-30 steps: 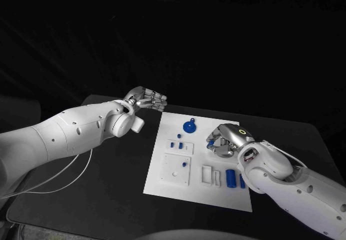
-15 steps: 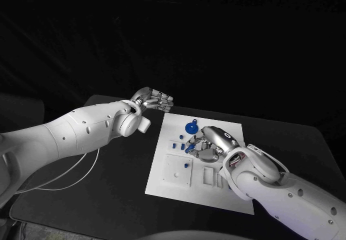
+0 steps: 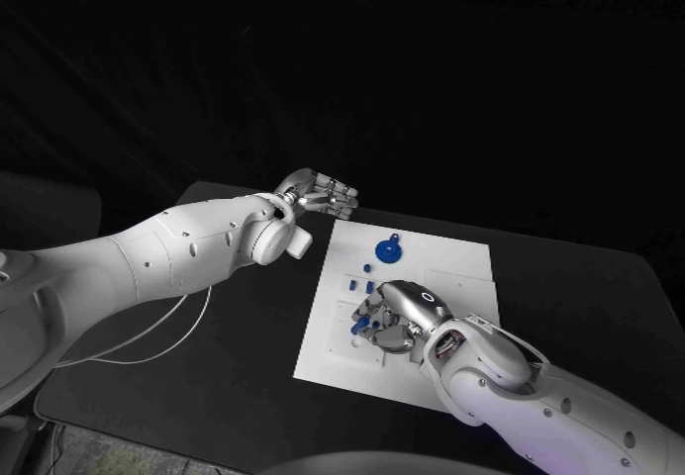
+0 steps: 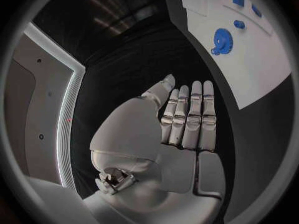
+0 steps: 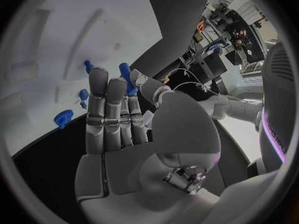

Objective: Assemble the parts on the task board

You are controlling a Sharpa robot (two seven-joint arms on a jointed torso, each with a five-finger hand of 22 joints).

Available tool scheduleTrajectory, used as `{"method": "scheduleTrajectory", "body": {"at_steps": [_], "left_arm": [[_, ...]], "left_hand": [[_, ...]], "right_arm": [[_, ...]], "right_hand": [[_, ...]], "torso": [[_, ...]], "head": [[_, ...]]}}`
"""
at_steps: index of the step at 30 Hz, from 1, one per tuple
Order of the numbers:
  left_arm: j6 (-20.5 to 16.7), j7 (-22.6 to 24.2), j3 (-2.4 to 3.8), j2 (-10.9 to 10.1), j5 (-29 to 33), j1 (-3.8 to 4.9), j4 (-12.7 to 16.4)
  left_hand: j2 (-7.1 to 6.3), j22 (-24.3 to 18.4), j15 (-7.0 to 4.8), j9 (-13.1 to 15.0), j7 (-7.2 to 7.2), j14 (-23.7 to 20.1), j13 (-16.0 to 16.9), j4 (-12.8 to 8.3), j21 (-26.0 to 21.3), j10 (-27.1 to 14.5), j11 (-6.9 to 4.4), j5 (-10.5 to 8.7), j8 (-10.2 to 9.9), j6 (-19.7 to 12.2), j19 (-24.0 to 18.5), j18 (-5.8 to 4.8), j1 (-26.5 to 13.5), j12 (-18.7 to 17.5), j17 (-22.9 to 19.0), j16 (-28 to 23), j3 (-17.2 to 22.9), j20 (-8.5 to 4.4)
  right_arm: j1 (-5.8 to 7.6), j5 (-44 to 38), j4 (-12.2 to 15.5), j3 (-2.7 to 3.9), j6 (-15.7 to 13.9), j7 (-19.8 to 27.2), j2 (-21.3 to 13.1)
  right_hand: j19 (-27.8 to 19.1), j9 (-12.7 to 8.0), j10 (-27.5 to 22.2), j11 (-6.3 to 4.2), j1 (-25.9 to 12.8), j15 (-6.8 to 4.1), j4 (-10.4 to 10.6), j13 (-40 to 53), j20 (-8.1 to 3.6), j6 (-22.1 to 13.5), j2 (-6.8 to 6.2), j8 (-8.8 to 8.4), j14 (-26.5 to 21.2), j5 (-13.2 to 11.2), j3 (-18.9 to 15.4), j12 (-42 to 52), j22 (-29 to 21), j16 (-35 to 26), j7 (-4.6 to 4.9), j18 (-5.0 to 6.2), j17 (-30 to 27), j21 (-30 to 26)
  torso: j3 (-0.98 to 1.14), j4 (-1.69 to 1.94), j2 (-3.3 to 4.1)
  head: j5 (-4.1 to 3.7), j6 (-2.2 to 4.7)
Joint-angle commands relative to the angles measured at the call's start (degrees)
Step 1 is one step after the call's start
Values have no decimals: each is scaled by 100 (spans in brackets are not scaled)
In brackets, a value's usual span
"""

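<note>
The right robot hand sits low over the near-middle of the board, fingers curled downward around the square block area. In the right wrist view a small blue peg stands between its thumb and fingertips; it appears pinched there, though contact is partly hidden. More blue parts lie just beside this hand on the board's left side, and two small blue pieces sit in a holder a little further off. Beyond those, the blue gear lies flat near the board's far end, well apart from both hands.

The left robot hand hovers off the far left corner of the board, above the black surface. Its fingers are straight and side by side, holding nothing.

Judgement: the step in hand is seating the peg into a socket on the board. To do it well, the peg should be kept upright, centred over its hole before any downward press, and released only once it sits flush. A tilted entry risks jamming or shifting the board. The left robot hand stays idle, raised clear of the board.
</note>
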Motion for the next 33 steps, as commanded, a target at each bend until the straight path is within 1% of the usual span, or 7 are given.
{"method": "scheduleTrajectory", "body": {"at_steps": [1,4,8,17,24,33], "left_arm": [[86,37,5,13,42,2,8],[91,35,4,14,42,2,9],[100,29,4,19,42,2,8],[127,10,4,18,42,2,4],[128,12,4,13,42,2,5],[126,10,4,6,42,2,8]], "left_hand": [[29,4,7,9,9,-6,-6,26,-32,5,9,-32,12,26,-2,27,-13,-17,4,-21,-1,-15],[29,4,7,9,9,-6,-6,26,-32,5,9,-32,12,26,-2,27,-13,-17,4,-21,-1,-15],[38,12,9,9,10,-14,-6,30,-40,-1,11,-35,11,23,-6,26,-9,-17,4,-21,-8,-12],[38,12,9,9,10,-14,-6,30,-40,-1,11,-35,11,23,-6,26,-9,-17,4,-21,-8,-12],[39,14,12,9,11,-21,-6,41,-47,-11,15,-38,12,15,-7,26,-15,-18,4,-21,-16,-9],[39,14,12,9,11,-21,-6,41,-47,-11,15,-38,12,15,-7,26,-15,-18,4,-21,-16,-9]], "right_arm": [[2,-365,-40,-57,40,99,36],[3,-483,-64,-118,65,73,61],[4,-599,-81,-157,107,31,78],[5,-814,-88,-200,154,-55,75],[5,-996,-102,-219,193,-170,71],[5,-1108,-137,-270,277,-244,98]], "right_hand": [[228,3,276,-130,14,-10,-32,23,-31,12,85,24,46,39,16,12,3,-19,-5,128,6,-12],[228,3,276,-130,14,-10,-32,23,-31,12,85,24,46,39,16,12,3,-19,-5,128,6,-12],[227,2,277,-129,9,-10,-46,23,-30,15,80,24,47,39,32,10,9,-18,-5,131,14,-7],[226,2,282,-130,5,-10,-55,23,-30,22,76,25,47,39,40,11,17,-17,-7,132,22,-1],[224,2,295,-131,-1,-9,-70,23,-29,33,67,24,47,39,61,11,40,-6,-9,135,42,16],[222,2,296,-132,-2,-12,-75,22,-30,38,62,24,47,39,67,9,51,-3,-12,136,50,21]], "torso": [[7,-8,-3],[2,-11,-3],[4,-12,0],[3,-11,1],[0,-6,-2],[1,-6,-3]], "head": [[30,-18],[24,-13],[23,-13],[10,-29],[5,-38],[11,-53]]}}
